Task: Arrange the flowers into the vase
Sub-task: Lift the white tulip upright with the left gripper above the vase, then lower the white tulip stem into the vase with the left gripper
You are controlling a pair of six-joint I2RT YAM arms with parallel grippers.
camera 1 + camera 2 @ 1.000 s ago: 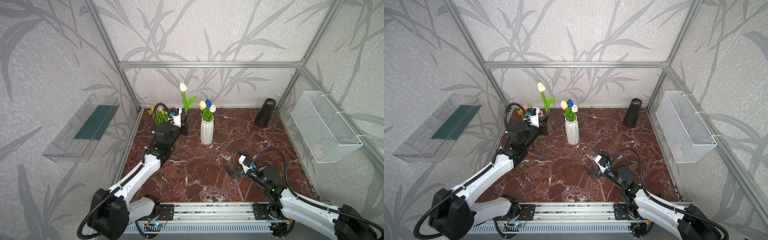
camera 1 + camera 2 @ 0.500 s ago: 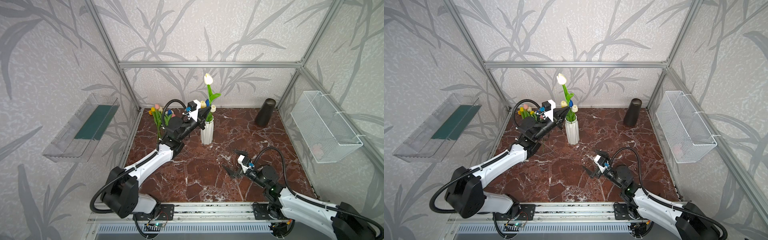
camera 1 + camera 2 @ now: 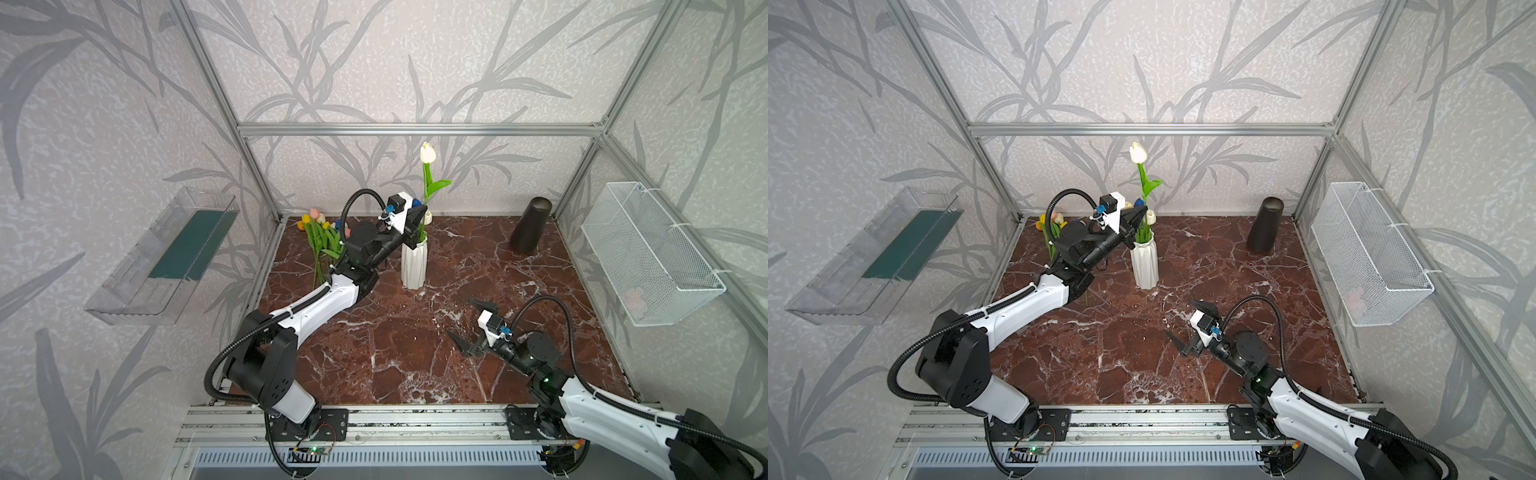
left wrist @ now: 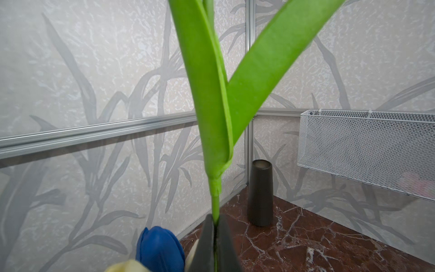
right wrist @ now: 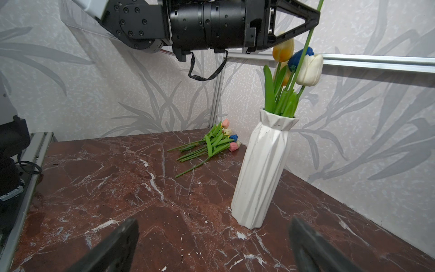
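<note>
Flowers (image 3: 322,239): loose bunch on desk (image 3: 478,257), left of centre in a top view; several in white vase (image 3: 413,266), mid-frame. White tulip (image 3: 428,153) upright over vase mouth, left end effector (image 3: 417,222) clamped low on its stem, probably for a straight drop-in. Lower right, right end effector (image 3: 466,320) empty, jaws apart.

The cell is enclosed by pale walls (image 3: 374,62) printed with grey leaf sprays, held in an aluminium frame (image 3: 415,129). The floor (image 3: 415,353) is laid in reddish-brown marble veined with white. At 9 o'clock a clear plastic tray (image 3: 124,307) lined with a green pad (image 3: 187,245) is fixed to the wall; at 3 o'clock a white wire basket (image 3: 648,257) is hung. A dark tapered vessel (image 3: 531,224) is stood upright at 1 o'clock. A metal rail (image 3: 415,419) is run along 6 o'clock. Soft, even light is cast throughout.
</note>
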